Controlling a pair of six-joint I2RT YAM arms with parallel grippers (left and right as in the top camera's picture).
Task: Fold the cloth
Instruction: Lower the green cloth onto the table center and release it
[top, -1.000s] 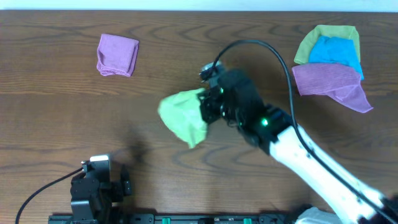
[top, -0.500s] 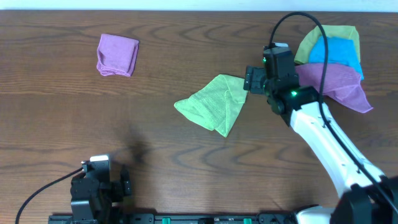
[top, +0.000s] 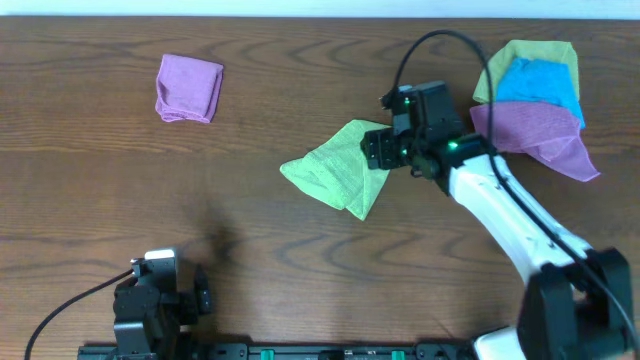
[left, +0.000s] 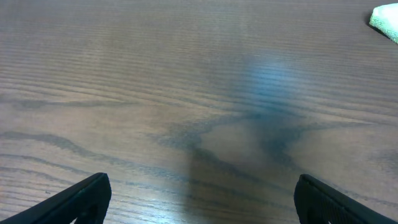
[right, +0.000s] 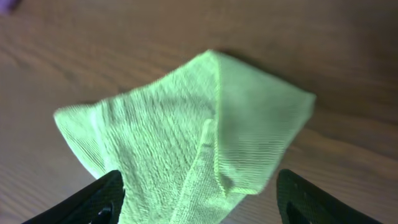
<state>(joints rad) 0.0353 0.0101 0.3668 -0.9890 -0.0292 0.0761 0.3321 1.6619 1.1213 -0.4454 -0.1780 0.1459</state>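
Observation:
The lime-green cloth (top: 340, 170) lies on the wooden table near the middle, folded over into a rough triangle with a doubled flap along its right side. My right gripper (top: 377, 151) hovers over the cloth's right edge. In the right wrist view the cloth (right: 186, 130) fills the middle, and the right gripper (right: 199, 202) is open, its black fingers (right: 93, 202) standing either side of the fold with nothing pinched. My left gripper (left: 200, 202) is open over bare wood, far from the cloth; only a cloth corner (left: 385, 17) shows in that view.
A folded purple cloth (top: 188, 88) lies at the far left. At the far right sits a pile of a green cloth (top: 540, 55), a blue cloth (top: 540, 82) and a purple cloth (top: 535, 130). The left arm's base (top: 150, 305) rests at the near edge.
The right gripper carried the bunched cloth to the right, opened and let go of it, leaving it spread in a triangle. It has since moved back left over the cloth's right edge.

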